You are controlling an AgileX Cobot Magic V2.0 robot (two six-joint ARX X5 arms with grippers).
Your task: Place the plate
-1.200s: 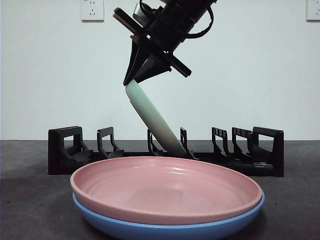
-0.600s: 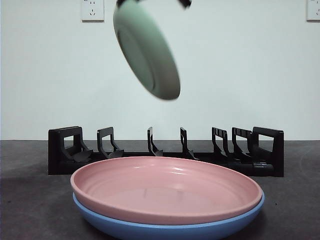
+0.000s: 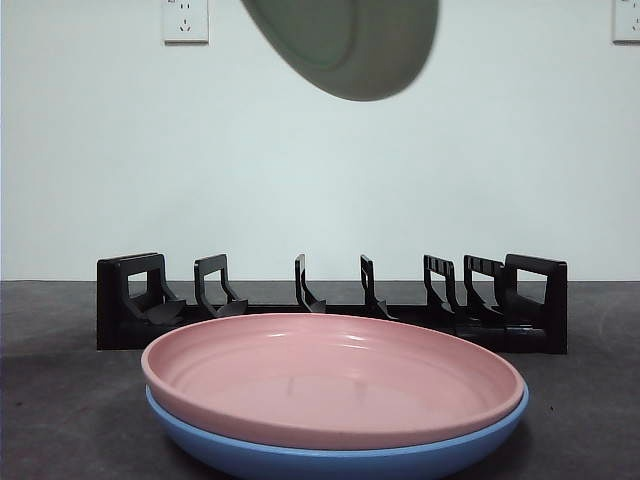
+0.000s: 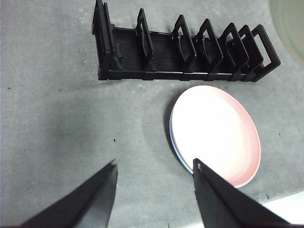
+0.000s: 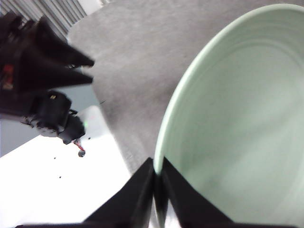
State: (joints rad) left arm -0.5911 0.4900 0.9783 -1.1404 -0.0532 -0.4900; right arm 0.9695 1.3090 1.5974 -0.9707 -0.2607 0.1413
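A pale green plate [image 3: 350,45] hangs tilted at the top edge of the front view, high above the black slotted rack [image 3: 330,305]. My right gripper [image 5: 156,176] is shut on this plate's rim [image 5: 237,118]; in the front view the gripper itself is above the picture. My left gripper [image 4: 154,166] is open and empty, high over the table in front of the rack [image 4: 180,52]. The green plate's edge shows in a corner of the left wrist view [image 4: 290,23].
A pink plate [image 3: 330,375] lies stacked on a blue plate [image 3: 330,462] on the dark table, just in front of the rack; both show in the left wrist view [image 4: 216,133]. The rack's slots hold nothing. The left arm [image 5: 42,90] shows in the right wrist view.
The green plate stood leaning in a middle rack slot; it has risen out of the rack, up and to the right. The gripper holding it has left the front view's top.
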